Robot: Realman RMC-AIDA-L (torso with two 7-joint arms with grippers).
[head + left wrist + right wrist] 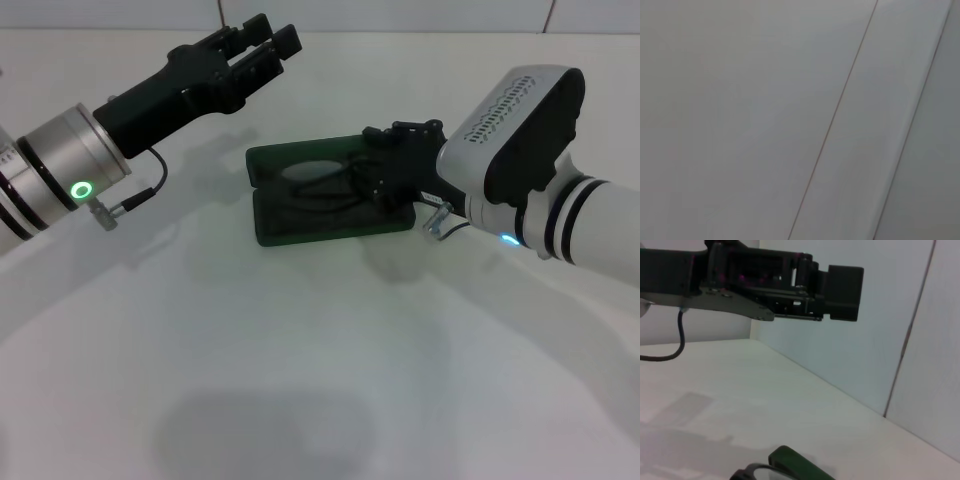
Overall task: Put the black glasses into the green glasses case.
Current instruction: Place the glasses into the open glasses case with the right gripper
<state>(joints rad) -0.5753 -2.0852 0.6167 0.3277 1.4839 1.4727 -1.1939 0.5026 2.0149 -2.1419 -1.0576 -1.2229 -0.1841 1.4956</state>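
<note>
Black glasses above green glasses case, in right gripper.

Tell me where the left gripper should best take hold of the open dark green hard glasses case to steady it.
Probably the bare left end of the dark green hard glasses case, approached from the robot's left. The thin black glasses are held above it by the right gripper, which covers the case's right end. The left gripper hovers raised, behind and to the left of the case.
</note>
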